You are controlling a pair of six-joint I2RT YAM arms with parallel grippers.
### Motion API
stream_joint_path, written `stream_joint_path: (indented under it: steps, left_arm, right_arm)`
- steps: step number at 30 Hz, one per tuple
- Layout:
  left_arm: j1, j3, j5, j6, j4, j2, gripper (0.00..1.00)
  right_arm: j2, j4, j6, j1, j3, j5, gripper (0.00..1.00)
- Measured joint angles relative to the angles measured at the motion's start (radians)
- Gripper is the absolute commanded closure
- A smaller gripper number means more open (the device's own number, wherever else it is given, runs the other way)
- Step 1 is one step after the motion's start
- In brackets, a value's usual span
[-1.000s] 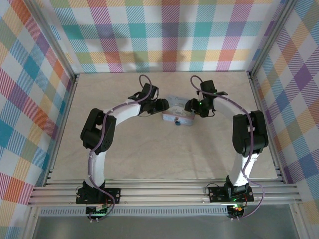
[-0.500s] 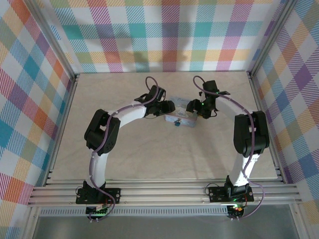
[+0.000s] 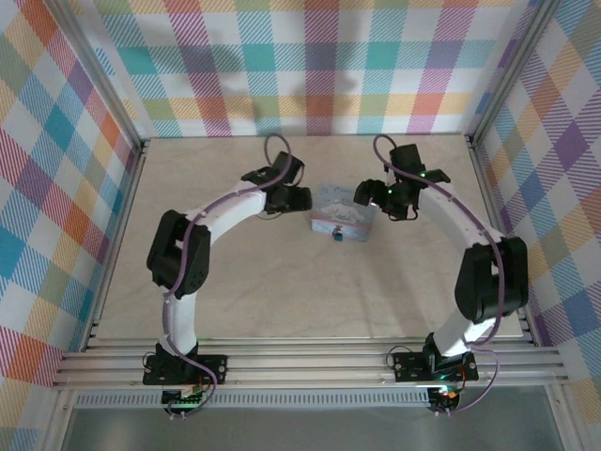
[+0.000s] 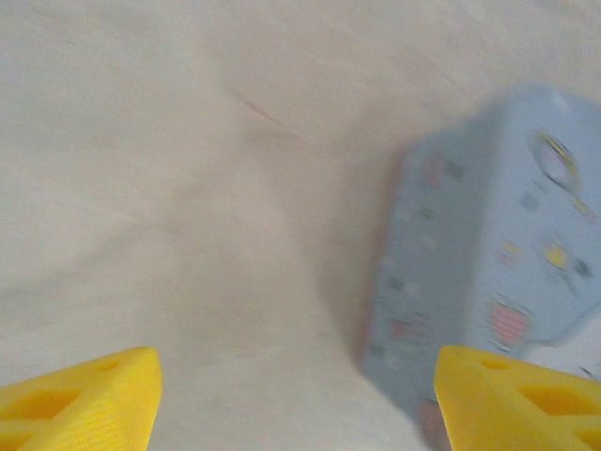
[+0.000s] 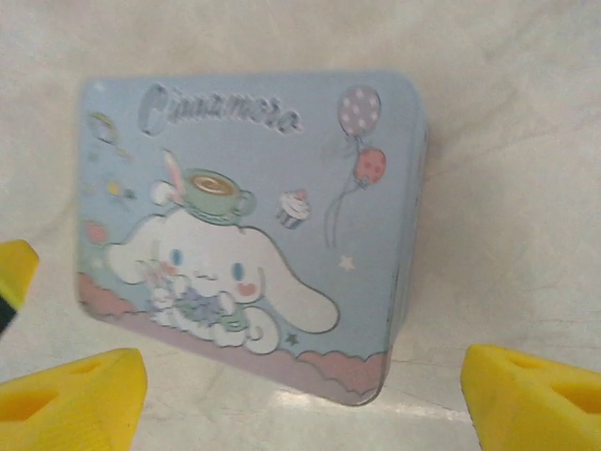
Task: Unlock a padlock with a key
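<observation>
A tiny dark-blue padlock (image 3: 334, 235) hangs at the near side of the pale blue cartoon-printed box (image 3: 341, 213), which rests on the table. The key is out of view. My left gripper (image 3: 300, 199) is just left of the box, open, with bare table between its yellow fingertips (image 4: 86, 396); the box's side (image 4: 488, 254) lies by the right-hand tip. My right gripper (image 3: 362, 195) stands at the box's right, open and above it. The printed lid (image 5: 254, 211) lies ahead of its fingertips (image 5: 537, 399), untouched.
The pale tabletop (image 3: 282, 282) is bounded by a metal frame and checked walls. A yellow tip (image 5: 13, 274) of the other gripper peeks in at the left edge of the right wrist view. Open table lies in front of the box.
Both grippers have opened wider and drawn apart from the box, the left going left and the right going right. The box still sits flat.
</observation>
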Motion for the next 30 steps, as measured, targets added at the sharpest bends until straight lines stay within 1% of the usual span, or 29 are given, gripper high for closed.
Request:
stream_joint_path:
  steps: [2, 4, 6, 9, 13, 16, 19, 23, 30]
  left_arm:
    - [0.076, -0.001, -0.011, -0.02, -0.026, -0.019, 0.32]
    - [0.159, 0.003, -0.013, -0.043, -0.047, -0.015, 0.35]
    - [0.246, 0.023, -0.028, -0.075, -0.084, 0.017, 0.38]
    - [0.33, 0.085, -0.075, -0.124, -0.143, 0.102, 0.38]
    - [0.361, 0.165, -0.142, -0.171, -0.212, 0.201, 0.36]
    - [0.373, 0.201, -0.183, -0.203, -0.257, 0.232, 0.35]
    - [0.393, 0.214, -0.206, -0.226, -0.285, 0.234, 0.33]
    - [0.444, 0.21, -0.23, -0.244, -0.302, 0.234, 0.3]
    - [0.5, 0.183, -0.241, -0.251, -0.318, 0.234, 0.29]
  right_arm:
    - [-0.054, 0.023, 0.015, 0.005, -0.028, 0.005, 0.14]
    - [-0.1, 0.04, 0.034, 0.013, -0.068, 0.01, 0.14]
    - [-0.127, 0.053, 0.056, 0.038, -0.109, 0.027, 0.14]
    - [-0.132, 0.064, 0.086, 0.103, -0.151, 0.053, 0.14]
    - [-0.132, 0.067, 0.113, 0.19, -0.171, 0.068, 0.14]
    - [-0.132, 0.076, 0.123, 0.222, -0.175, 0.069, 0.14]
    - [-0.132, 0.076, 0.123, 0.222, -0.176, 0.073, 0.14]
    - [-0.127, 0.077, 0.122, 0.222, -0.176, 0.08, 0.14]
    - [-0.084, 0.079, 0.121, 0.222, -0.174, 0.076, 0.14]
